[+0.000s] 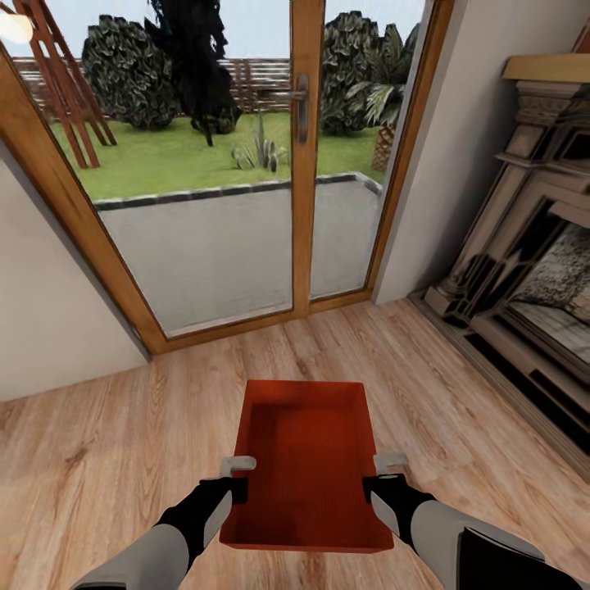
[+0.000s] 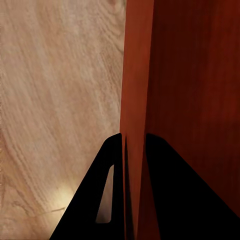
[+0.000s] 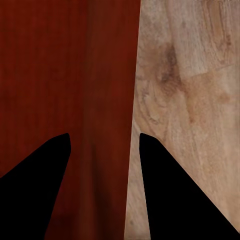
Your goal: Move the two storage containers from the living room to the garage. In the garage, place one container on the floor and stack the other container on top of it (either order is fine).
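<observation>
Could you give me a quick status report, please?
Left gripper and right gripper clamp storage container walls. Container held above wood floor. Glass doors ahead.

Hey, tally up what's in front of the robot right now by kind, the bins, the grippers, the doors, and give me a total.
Orange-red storage container: 1
Grippers, left gripper and right gripper, one on each long wall of it: 2
Glass door panels: 2
Fireplace: 1
Total: 6

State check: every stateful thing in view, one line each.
storage container: empty, upright, held above the wood floor by both grippers.
left gripper: shut on the container's left wall.
right gripper: straddling the container's right wall; contact unclear.
glass doors: closed.
fireplace: unlit.
</observation>
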`<state>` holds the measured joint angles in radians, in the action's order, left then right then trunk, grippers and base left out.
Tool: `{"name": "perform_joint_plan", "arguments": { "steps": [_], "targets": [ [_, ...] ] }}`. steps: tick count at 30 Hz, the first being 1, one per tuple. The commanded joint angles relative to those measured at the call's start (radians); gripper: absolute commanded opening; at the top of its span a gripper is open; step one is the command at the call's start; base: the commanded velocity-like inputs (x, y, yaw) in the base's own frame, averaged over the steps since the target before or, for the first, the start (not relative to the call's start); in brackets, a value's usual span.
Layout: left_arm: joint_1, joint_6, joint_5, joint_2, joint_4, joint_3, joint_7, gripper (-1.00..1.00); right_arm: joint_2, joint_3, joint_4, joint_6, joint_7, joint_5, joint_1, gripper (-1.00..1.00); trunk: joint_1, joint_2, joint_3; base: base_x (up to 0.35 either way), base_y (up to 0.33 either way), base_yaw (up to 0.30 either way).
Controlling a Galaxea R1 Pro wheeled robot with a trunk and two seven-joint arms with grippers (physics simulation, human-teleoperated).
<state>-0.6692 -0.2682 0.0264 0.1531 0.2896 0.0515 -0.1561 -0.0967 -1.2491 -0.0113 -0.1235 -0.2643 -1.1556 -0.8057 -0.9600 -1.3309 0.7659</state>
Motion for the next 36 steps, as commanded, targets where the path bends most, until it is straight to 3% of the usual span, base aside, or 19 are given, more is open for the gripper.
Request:
{"name": "perform_joint_plan", "arguments": {
  "steps": [1,36],
  "targets": [
    [0.001,-0.008,0.018,-0.007,-0.001,0.007,-0.005,-1.00,0.000,0.015,-0.001,0.054,0.002,0.003,-0.001,-1.00,0.004,0.007,-0.002,0.000,0.000,0.000],
    [0.001,-0.008,0.018,-0.007,-0.002,0.007,-0.003,-1.00,-0.001,0.014,-0.001,0.068,0.003,0.003,-0.001,-1.00,0.138,0.252,-0.112,0.000,0.000,0.000]
  ]
}}
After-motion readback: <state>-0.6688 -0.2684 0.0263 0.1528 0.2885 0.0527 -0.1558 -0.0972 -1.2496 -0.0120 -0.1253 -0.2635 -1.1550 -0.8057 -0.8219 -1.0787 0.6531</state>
